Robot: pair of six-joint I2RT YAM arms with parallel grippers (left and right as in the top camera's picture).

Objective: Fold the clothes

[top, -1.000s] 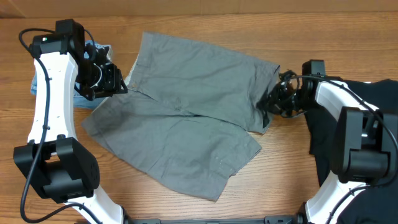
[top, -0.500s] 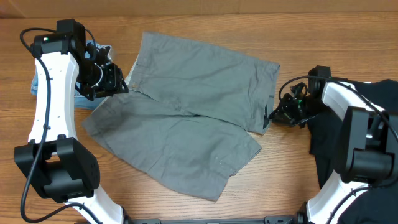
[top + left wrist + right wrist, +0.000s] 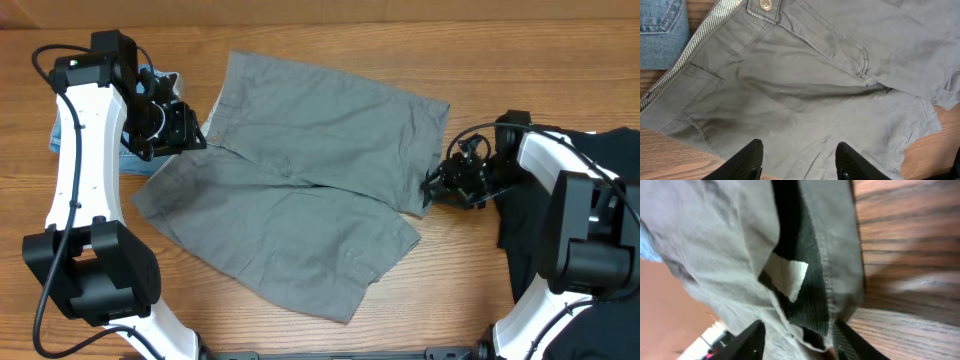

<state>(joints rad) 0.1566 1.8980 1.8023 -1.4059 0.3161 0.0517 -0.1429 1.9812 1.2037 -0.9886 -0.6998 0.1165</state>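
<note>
Wooden tabletop (image 3: 300,40) carries grey shorts (image 3: 300,170), spread flat at centre. Left arm (image 3: 75,160) reaches in at waistband; left jaws parted, holding nothing. Right arm (image 3: 540,152) stretched low to leg hem; right jaws partly open, hem edge between them.

- A wooden worktop (image 3: 300,335) fills the overhead view, warm mid-brown, its grain running from side to side.
- A darker brown band (image 3: 330,10) runs along its far edge; wall or board, I cannot tell.
- Up close from the right wrist, the wood shows dark streaks.
- The light is even, with soft, faint shadows.
</note>
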